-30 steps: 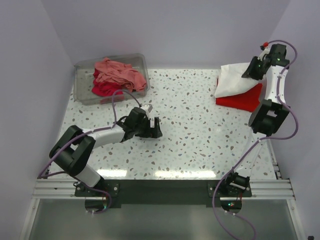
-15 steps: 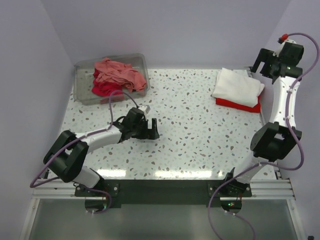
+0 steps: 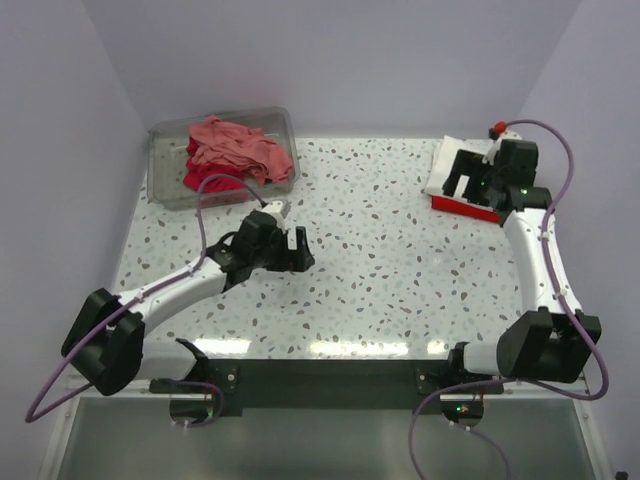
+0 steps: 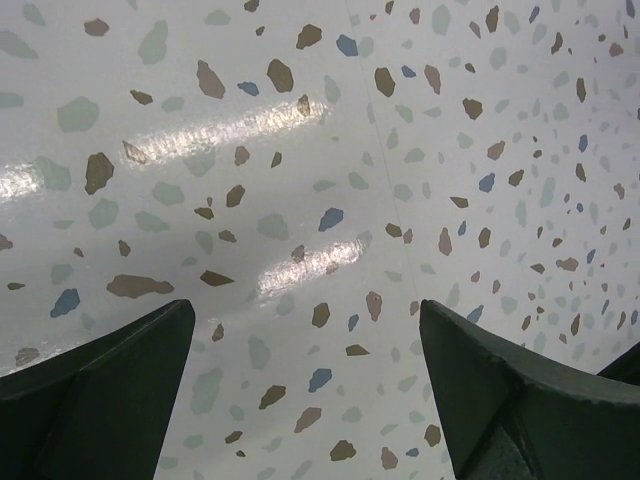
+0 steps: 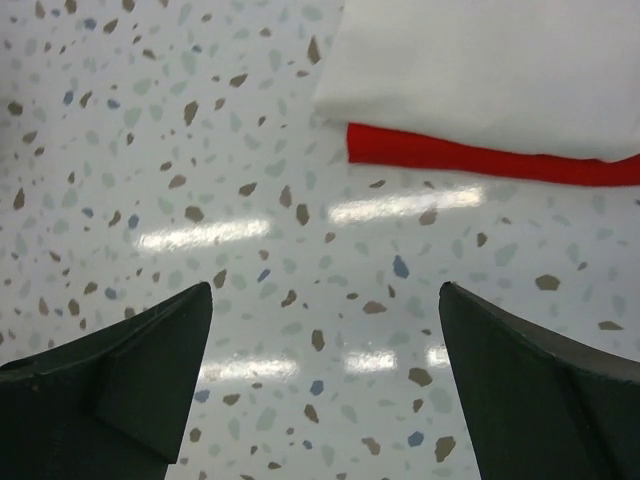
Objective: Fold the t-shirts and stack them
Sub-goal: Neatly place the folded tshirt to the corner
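Observation:
A folded white t-shirt (image 5: 480, 70) lies on top of a folded bright red t-shirt (image 5: 480, 162) at the back right of the table; both show beside the right arm in the top view, white (image 3: 441, 168) over red (image 3: 460, 205). My right gripper (image 3: 463, 180) (image 5: 325, 290) hovers just in front of this stack, open, with only bare table between its fingers. Salmon-pink (image 3: 235, 143) and crimson (image 3: 205, 178) t-shirts lie crumpled in a bin. My left gripper (image 3: 297, 251) (image 4: 305, 305) stands open over mid-table, holding nothing.
The clear plastic bin (image 3: 280, 120) sits at the back left of the speckled table (image 3: 400, 260). Purple walls close in the back and both sides. Cables loop from both arms.
My right gripper let go of the white t-shirt, which settled flat on the red one. That arm swung up, then came down in front of the stack. The left arm rose and drew back slightly.

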Available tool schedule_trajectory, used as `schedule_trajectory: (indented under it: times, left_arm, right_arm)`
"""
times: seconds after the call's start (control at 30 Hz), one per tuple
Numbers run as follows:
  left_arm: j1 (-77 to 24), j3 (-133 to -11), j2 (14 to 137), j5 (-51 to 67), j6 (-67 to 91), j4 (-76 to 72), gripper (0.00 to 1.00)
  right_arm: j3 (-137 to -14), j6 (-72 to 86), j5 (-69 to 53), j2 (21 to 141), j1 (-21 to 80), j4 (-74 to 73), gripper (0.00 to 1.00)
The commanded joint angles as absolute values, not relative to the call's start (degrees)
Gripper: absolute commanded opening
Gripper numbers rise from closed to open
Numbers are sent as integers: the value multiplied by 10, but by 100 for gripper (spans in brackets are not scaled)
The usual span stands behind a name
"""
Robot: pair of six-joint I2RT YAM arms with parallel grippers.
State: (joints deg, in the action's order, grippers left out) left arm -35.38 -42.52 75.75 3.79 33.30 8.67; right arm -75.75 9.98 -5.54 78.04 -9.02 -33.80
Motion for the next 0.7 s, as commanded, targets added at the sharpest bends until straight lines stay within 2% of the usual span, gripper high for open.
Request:
schedule_trajectory:
  times: [0.0, 0.13, 0.23, 0.47, 0.67]
  left_arm:
    - [-353, -438, 722, 2, 321, 105, 100]
    - [-353, -444, 680, -33, 323, 128, 100]
    - [-353, -445, 648, -55, 323, 148, 100]
    - [-353, -464, 608, -109, 305, 214, 100]
    - [-353, -468, 580, -125, 305, 232, 100]
  right_arm:
    - [-717, 122, -55, 737, -23, -321, 99]
    - [-642, 141, -60, 698, 68, -320, 99]
    - [-596, 140, -48, 678, 101, -329, 99]
    - [-538, 137, -40, 660, 127, -345, 99]
    - [-545, 134, -45, 652, 128, -344, 99]
